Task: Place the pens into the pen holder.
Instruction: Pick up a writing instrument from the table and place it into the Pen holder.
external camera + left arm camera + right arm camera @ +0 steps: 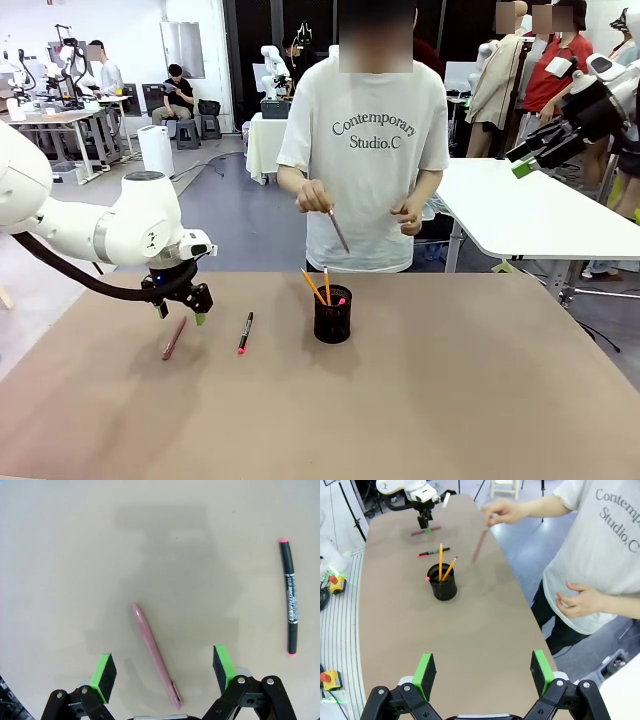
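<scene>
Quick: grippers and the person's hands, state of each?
Left gripper: open over the reddish pen, not gripping.
Right gripper: open, empty.
Person, one hand: holding a pen.
Person, other hand: looks empty.

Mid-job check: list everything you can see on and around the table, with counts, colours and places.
table: one, brown, between robot and person.
pen holder: one, black mesh, upright near the table's middle.
pencils: two, yellow-orange, standing in the pen holder.
pink tip: one, pink, at the pen holder's rim; the rest is hidden.
black pen: one, black with pink tip, lying left of the pen holder.
reddish-brown pen: one, lying under the left gripper.
held pen: one, reddish-brown, above the table's far edge.
white table: one, behind at right.
pen-holding hand: one, person's.
free hand: one, person's, empty.
left gripper: black, green pads, open.
right gripper: same colours, open, raised at right.
</scene>
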### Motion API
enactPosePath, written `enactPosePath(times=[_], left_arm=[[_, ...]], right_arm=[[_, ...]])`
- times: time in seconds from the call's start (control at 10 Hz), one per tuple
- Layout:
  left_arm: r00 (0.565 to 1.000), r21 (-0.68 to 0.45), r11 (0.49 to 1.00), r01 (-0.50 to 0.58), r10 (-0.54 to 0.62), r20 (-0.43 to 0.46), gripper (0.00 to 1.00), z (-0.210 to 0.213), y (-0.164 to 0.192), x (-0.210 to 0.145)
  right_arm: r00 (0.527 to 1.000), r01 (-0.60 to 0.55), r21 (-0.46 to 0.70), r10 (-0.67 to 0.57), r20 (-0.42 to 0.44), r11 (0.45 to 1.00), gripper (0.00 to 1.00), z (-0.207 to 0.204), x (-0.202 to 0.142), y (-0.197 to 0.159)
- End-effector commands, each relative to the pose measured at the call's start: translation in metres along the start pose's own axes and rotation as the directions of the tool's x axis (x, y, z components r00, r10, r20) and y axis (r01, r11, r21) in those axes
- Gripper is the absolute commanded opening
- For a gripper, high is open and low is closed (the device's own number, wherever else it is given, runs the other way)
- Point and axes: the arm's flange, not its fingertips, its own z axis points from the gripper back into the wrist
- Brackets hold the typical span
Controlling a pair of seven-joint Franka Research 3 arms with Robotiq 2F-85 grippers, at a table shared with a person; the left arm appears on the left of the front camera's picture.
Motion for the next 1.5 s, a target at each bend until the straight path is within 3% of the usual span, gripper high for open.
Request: enactPosePath(times=[0.0, 0.3, 0.4, 0.6, 0.9, 1.0, 1.4], left_arm=[[1.000, -0.026, 1.000, -0.013, 0.013, -0.008, 1.00, -0.003, 0.011, 0.008], [0.999, -0.031, 0.999, -0.034, 0.033, -0.026, 1.00, -0.010, 0.016, 0.010], [0.999, -0.034, 0.999, -0.039, 0.038, -0.033, 0.95, -0.011, 0.017, 0.011], [0.998, -0.032, 0.998, -0.050, 0.048, -0.039, 0.68, -0.013, 0.017, 0.010], [0.998, -0.020, 0.999, -0.046, 0.045, -0.046, 0.08, -0.016, 0.017, 0.010], [0.998, -0.014, 0.999, -0.050, 0.049, -0.048, 0.00, -0.016, 0.017, 0.010], [0.996, -0.007, 0.997, -0.071, 0.071, -0.061, 0.00, -0.015, 0.017, 0.008]], right_arm=[[1.000, -0.008, 0.001, 0.008, 0.001, 1.000, 1.00, 0.001, 0.001, 0.001], [1.000, -0.008, 0.001, 0.008, 0.001, 1.000, 1.00, 0.001, 0.001, 0.001], [1.000, -0.008, 0.001, 0.008, 0.001, 1.000, 1.00, 0.001, 0.001, 0.001], [1.000, -0.008, 0.001, 0.008, 0.001, 1.000, 1.00, 0.001, 0.001, 0.001], [1.000, -0.008, 0.001, 0.008, 0.001, 1.000, 1.00, 0.001, 0.001, 0.001], [1.000, -0.008, 0.001, 0.008, 0.001, 1.000, 1.00, 0.001, 0.001, 0.001], [1.000, -0.008, 0.001, 0.008, 0.001, 1.000, 1.00, 0.001, 0.001, 0.001]])
